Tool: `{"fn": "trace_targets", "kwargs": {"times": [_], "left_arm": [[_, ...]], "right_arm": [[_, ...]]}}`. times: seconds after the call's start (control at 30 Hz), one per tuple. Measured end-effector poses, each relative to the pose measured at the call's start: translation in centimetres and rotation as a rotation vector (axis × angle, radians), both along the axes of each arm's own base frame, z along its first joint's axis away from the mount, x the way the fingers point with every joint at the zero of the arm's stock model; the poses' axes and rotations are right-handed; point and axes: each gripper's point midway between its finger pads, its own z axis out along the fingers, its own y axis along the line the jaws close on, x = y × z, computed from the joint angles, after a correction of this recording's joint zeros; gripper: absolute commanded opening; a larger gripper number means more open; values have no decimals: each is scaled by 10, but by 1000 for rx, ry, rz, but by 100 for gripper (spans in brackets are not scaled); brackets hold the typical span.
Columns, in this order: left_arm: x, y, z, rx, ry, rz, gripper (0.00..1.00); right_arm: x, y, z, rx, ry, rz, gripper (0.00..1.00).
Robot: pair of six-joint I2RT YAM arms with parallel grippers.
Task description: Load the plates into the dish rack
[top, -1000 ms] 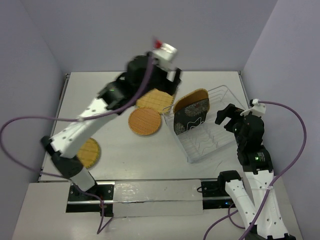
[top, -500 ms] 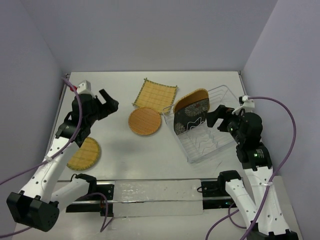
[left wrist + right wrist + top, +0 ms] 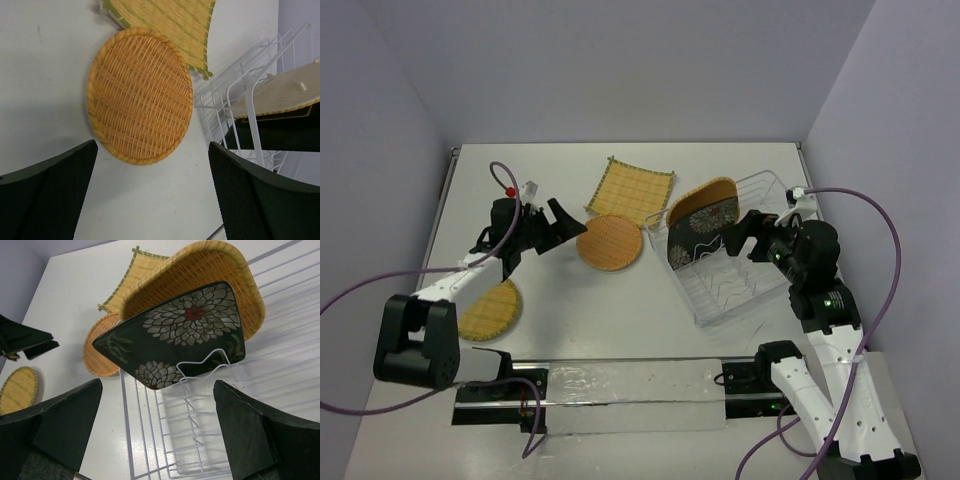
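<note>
Left gripper (image 3: 551,226): held wide open, empty, left of the round woven plate (image 3: 140,97) (flat on the table).
Right gripper (image 3: 744,236): opened, empty, at the dish rack (image 3: 745,292).
Racked: dark floral plate (image 3: 185,335), rounded-square bamboo plate (image 3: 210,270).

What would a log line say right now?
rack: dark plate, tan plate | left gripper: open, near round plate | right gripper: open, facing rack

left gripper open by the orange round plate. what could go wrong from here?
1. The round plate lies flat, its rim touching the fringed square plate; the open left gripper may push it or drag both.
2. The dark plate leans tilted in the dish rack with the open right gripper close by; a bump might tip it.
</note>
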Motion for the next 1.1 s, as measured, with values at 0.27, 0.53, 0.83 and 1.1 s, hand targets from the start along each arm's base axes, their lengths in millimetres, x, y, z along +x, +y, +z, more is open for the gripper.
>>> {"fn": "trace_targets", "kwargs": {"times": [0.27, 0.53, 0.83, 1.1], "left_arm": [[8, -12, -58, -42, 121, -84, 99], [12, -15, -80, -74, 156, -128, 99], [26, -30, -80, -135, 115, -250, 99], [29, -34, -80, -234, 97, -312, 99]], "right_arm": [[8, -3, -9, -12, 33, -24, 100], [12, -9, -13, -26, 46, -60, 100], [15, -15, -13, -38, 45, -96, 100], [16, -21, -14, -47, 44, -126, 100]]}}
